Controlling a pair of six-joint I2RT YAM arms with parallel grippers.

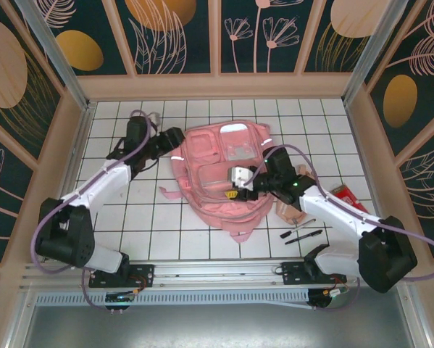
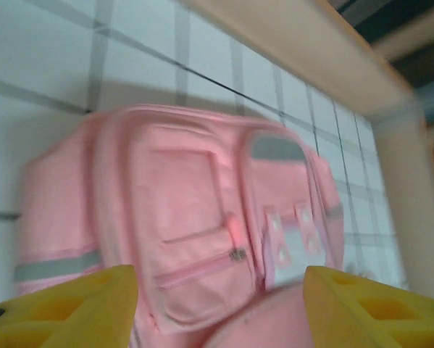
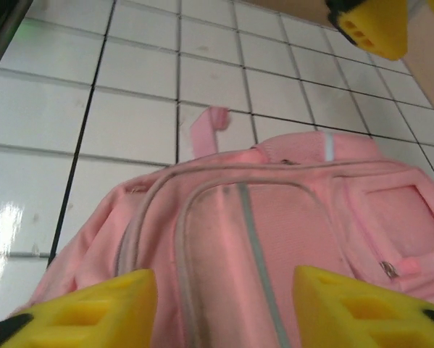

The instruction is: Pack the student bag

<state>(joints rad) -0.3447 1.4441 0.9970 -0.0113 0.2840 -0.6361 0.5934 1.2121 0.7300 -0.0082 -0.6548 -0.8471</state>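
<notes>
The right arm [image 1: 332,206] is hiding the right side of the student bag [image 1: 209,174], while the left wrist view is blurring its pockets and cropping the yellow fingers [image 2: 72,308] at the bottom.
</notes>
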